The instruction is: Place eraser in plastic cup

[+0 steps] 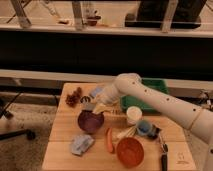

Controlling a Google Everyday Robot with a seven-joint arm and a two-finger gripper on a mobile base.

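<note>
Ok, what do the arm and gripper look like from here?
The arm is white: smooth rounded sections, a bulging joint, small dark dots along its side. The gripper, just behind the purple bowl toward the far left of the table, is pale cream with a grey-blue piece behind it. No cables show.
</note>
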